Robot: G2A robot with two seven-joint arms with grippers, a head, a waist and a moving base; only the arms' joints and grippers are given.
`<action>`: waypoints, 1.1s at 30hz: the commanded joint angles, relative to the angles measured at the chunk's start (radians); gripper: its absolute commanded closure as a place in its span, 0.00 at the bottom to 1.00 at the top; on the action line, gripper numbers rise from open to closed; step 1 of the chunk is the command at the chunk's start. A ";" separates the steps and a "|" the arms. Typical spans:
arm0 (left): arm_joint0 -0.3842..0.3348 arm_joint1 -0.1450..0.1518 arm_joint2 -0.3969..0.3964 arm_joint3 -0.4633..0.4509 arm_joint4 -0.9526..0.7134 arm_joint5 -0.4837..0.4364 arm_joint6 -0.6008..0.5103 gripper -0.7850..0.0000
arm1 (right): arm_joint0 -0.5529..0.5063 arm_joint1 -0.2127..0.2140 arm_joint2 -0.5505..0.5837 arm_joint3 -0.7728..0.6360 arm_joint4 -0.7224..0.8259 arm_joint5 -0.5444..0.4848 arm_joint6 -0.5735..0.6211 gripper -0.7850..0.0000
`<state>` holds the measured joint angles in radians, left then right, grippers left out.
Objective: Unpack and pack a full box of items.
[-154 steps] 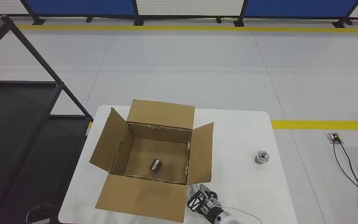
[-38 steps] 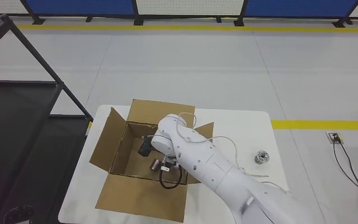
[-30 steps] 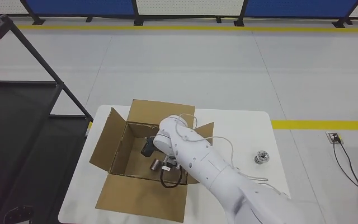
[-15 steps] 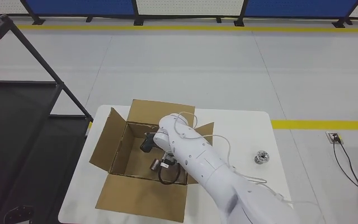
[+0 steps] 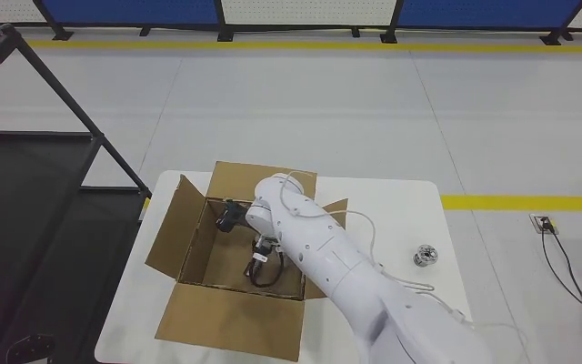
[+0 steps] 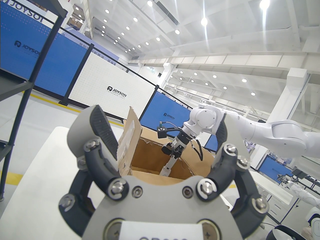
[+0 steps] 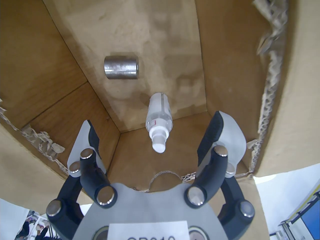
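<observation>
At far left, your left gripper (image 6: 161,123) is released, with nothing between its pads, and sits short of the box (image 5: 236,180).

All the box flaps fold outward. The left flap reaches near the left edge of the table (image 5: 391,209), so you have little room to shift the box that way.

Inside, the metal cylinder (image 7: 121,67) lies on its side on the box floor. The spray bottle (image 7: 159,112) is near it, not touching, cap end toward your right gripper (image 7: 153,123). That gripper is spread wide above the bottle and grips nothing. The bottle doesn't lean on the wall.

Torn corrugated rims flank the wrist on both sides, so I'd exit straight up. The forearm crosses over the right flap.

Right of the box you get bare table, and a small spool (image 5: 424,255) lies well apart from the box.

My read: packing is partway, with two items in and one out, and the box is far from full.
</observation>
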<state>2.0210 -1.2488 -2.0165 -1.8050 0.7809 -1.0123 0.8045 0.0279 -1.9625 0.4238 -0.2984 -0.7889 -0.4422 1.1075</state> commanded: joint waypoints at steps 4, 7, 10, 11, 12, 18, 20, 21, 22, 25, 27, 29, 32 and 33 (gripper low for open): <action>0.000 0.000 0.000 0.000 0.000 0.000 0.000 0.00 | -0.026 0.023 0.000 -0.113 -0.056 0.046 -0.071 0.00; 0.000 0.000 0.000 0.000 0.000 0.000 0.000 0.00 | -0.065 0.051 0.005 -0.226 -0.106 0.115 -0.087 0.00; 0.000 0.000 0.000 0.000 0.000 0.000 0.000 0.00 | -0.125 0.093 0.020 -0.387 -0.179 0.223 -0.077 0.00; 0.000 0.000 0.000 0.000 0.000 0.000 0.000 0.00 | -0.153 0.111 0.028 -0.456 -0.207 0.255 -0.069 0.00; 0.000 0.000 0.000 0.000 0.000 0.000 0.000 0.00 | -0.182 0.132 0.041 -0.529 -0.243 0.292 -0.062 0.00; 0.000 0.000 0.000 0.000 0.000 0.000 0.000 0.00 | -0.447 0.275 0.167 -1.024 -0.521 0.425 0.010 0.00; 0.000 0.000 0.000 0.000 0.000 0.000 0.000 0.00 | -0.547 0.314 0.219 -1.157 -0.604 0.422 0.023 0.00; 0.000 0.000 0.000 0.000 0.000 0.000 0.000 0.00 | -0.592 0.328 0.236 -1.219 -0.611 0.377 0.014 0.00; 0.000 0.000 0.000 0.000 0.000 0.000 0.000 0.00 | -0.615 0.337 0.249 -1.242 -0.623 0.353 0.022 0.00; 0.000 0.000 0.000 0.000 0.000 0.000 0.000 0.00 | -0.615 0.337 0.249 -1.242 -0.623 0.353 0.022 0.00; 0.000 0.000 0.000 0.000 0.000 0.000 0.000 0.00 | -0.615 0.337 0.249 -1.242 -0.623 0.353 0.022 0.00; 0.000 0.000 0.000 0.000 0.000 0.000 0.000 0.00 | -0.615 0.337 0.249 -1.242 -0.623 0.353 0.022 0.00; 0.000 0.000 0.000 0.000 0.000 0.000 0.000 0.00 | -0.615 0.337 0.249 -1.242 -0.623 0.353 0.022 0.00; 0.000 0.000 0.000 0.000 0.000 0.000 0.000 0.00 | -0.615 0.337 0.249 -1.242 -0.623 0.353 0.022 0.00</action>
<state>2.0210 -1.2488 -2.0165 -1.8050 0.7809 -1.0123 0.8045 -0.5871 -1.6252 0.6730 -1.5395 -1.4115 -0.0890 1.1294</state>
